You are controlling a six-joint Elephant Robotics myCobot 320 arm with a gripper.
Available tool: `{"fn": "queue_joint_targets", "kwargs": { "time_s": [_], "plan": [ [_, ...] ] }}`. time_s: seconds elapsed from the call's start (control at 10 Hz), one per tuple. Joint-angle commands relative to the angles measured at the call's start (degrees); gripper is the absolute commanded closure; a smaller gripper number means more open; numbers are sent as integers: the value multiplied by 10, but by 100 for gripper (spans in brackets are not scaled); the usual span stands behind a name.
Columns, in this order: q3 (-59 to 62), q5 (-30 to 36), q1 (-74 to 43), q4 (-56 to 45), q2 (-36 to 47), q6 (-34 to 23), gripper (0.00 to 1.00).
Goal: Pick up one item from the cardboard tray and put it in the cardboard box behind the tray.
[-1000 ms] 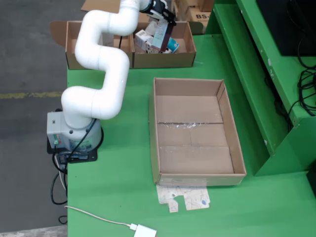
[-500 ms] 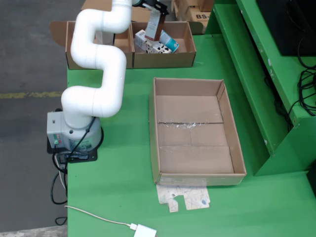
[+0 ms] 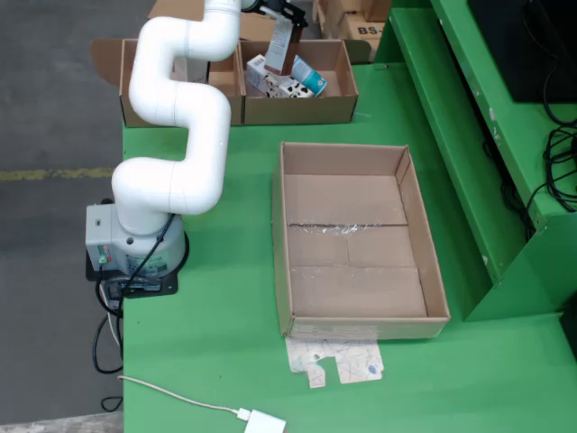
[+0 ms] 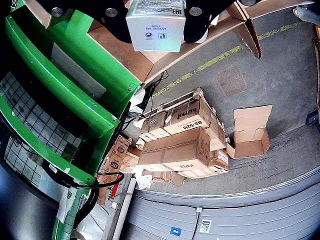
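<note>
Looking down from the fixed view, we've got the big cardboard tray [image 3: 361,239] sitting in the middle of the green table [image 3: 216,352], and we can't spot anything inside it, just the bare taped bottom. Behind it, at the far edge, sits the cardboard box [image 3: 297,106], split into compartments. The right one holds a little heap of small cartons [image 3: 287,83], white and teal; the left one is mostly hidden behind the white arm [image 3: 180,108], so we can't tell what's in there.

The gripper [image 3: 281,27] is up over that right compartment with a small carton [image 3: 282,47] held between its jaws, hanging tilted above the heap and not touching it. From the camera on the gripper we see the pale carton's end panel [image 4: 155,27] wedged between the two dark fingers [image 4: 202,20], jaws closed snug on both sides.

Other stuff around: a flattened printed packet [image 3: 335,359] lies just in front of the tray, a white cable and plug [image 3: 261,421] at the near edge, and a green shelf frame [image 3: 487,162] along the right side. On the floor past the table, stacked shipping boxes [image 4: 182,142].
</note>
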Motion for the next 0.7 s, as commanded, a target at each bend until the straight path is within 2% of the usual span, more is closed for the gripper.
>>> {"fn": "queue_joint_targets", "kwargs": {
  "time_s": [0.0,0.1,0.6],
  "plan": [
    [16,-6,3,9,31,-3,100],
    [16,-6,3,9,31,-2,100],
    [16,-6,3,9,31,-3,50]
  ]
}}
